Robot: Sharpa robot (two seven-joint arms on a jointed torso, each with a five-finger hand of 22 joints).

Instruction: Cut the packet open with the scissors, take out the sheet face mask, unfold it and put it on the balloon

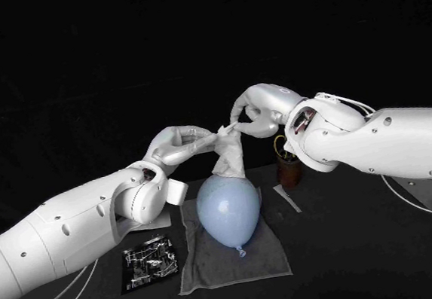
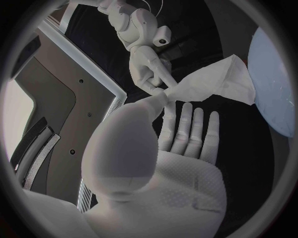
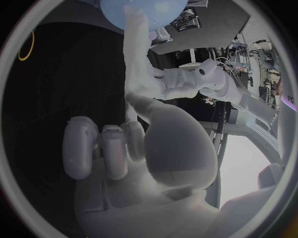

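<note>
Lower left of the head view: black packet [image 1: 151,263] flat on the table [image 1: 385,253], just beside the grey towel [image 1: 206,269].

Centre: pale blue balloon [image 1: 229,207] lying on the towel, knot toward the bottom edge.

Right of the balloon: narrow pale strip [image 1: 287,200] on the table. Above it a brown holder [image 1: 288,169], contents too dark to tell.

Above centre: sheet mask [image 1: 228,155] is out of the packet and hangs as a narrow, bunched drape. Its lower end touches the balloon's upper end. Not yet unfolded.

Both hands meet at its top.
- Left hand [image 1: 180,146]: thumb nips the twisted upper corner. The other fingers [image 2: 195,130] lie straight and close together.
- Right hand [image 1: 255,111]: thumb pressed up against the same end, holding it. The remaining fingers [image 3: 102,148] are curled in.

Handling, as judged:
- The mask is thin, limp and very light, with no stiffness to hold a shape.
- It probably clings to itself and would tear under a sharp tug.
- Best taken at two separate corners of the top edge and drawn apart sideways, gently, so the layers peel open.
- The balloon is smooth, light and apt to roll on the towel. Lay the mask on it without pushing.
</note>
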